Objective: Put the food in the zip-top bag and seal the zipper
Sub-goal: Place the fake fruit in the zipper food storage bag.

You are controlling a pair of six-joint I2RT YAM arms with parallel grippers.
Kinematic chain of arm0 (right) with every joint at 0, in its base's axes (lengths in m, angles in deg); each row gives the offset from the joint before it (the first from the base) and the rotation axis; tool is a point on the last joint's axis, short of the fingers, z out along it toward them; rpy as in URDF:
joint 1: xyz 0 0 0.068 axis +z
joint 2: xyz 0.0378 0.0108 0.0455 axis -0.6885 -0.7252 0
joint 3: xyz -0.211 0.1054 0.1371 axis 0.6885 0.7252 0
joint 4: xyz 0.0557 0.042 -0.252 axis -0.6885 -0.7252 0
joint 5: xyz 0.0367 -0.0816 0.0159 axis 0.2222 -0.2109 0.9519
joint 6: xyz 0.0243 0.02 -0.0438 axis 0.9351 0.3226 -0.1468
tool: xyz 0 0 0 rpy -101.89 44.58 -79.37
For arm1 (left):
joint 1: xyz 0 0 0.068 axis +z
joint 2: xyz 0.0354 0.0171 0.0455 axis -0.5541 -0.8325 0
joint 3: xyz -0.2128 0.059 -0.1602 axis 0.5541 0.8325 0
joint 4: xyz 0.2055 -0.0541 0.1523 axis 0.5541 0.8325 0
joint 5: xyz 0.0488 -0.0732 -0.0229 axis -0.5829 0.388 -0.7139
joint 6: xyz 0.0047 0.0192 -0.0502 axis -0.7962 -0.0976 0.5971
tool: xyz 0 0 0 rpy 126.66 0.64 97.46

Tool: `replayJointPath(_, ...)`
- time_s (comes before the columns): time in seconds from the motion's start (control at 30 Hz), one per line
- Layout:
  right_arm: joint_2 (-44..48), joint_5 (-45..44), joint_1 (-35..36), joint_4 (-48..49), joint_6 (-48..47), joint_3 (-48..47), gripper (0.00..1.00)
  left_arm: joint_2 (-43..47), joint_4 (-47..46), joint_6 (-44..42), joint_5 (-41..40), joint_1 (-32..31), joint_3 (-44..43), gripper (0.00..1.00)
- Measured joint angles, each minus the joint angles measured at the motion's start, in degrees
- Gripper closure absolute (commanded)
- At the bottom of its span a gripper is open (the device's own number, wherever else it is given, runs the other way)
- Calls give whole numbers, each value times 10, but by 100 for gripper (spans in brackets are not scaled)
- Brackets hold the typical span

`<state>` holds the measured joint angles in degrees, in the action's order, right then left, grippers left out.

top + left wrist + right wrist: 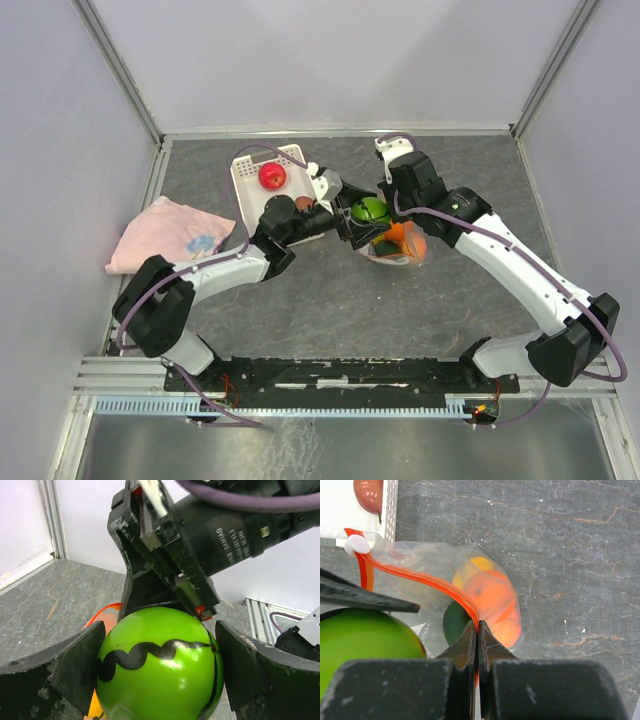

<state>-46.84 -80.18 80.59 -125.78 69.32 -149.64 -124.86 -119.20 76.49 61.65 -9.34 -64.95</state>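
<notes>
My left gripper (159, 665) is shut on a bright green ball with a black wavy line (160, 662), held over the clear zip-top bag (398, 250) at mid-table; the ball also shows in the top view (370, 210). My right gripper (478, 626) is shut on the bag's orange-red zipper strip (427, 582) and holds the mouth up. Inside the bag lie orange (490, 595), yellow (481, 562) and dark green (455, 622) pieces. A red-pink fruit (272, 176) and a brownish one (302, 204) lie in the white basket (250, 195).
The white perforated basket stands at the back left of the bag. A pink cloth (170, 232) lies at the left edge of the table. A metal frame rail (340, 131) runs along the back. The two arms nearly touch above the bag.
</notes>
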Motion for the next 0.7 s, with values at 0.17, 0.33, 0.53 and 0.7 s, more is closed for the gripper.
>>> replayJointPath(0.17, 5, 5, 0, 0, 2, 0, 98, -31, -34, 0, -2, -2, 0, 36)
replayJointPath(0.33, 9, 8, 0, 0, 4, 1, 98, -57, -40, 0, -19, -2, 0, 34)
replayJointPath(0.53, 14, 8, 0, 0, 4, 3, 98, -76, -32, -4, -50, -2, 0, 30)
replayJointPath(0.7, 15, 9, 0, 0, 4, 7, 98, -87, 24, -27, -92, -2, -10, 28)
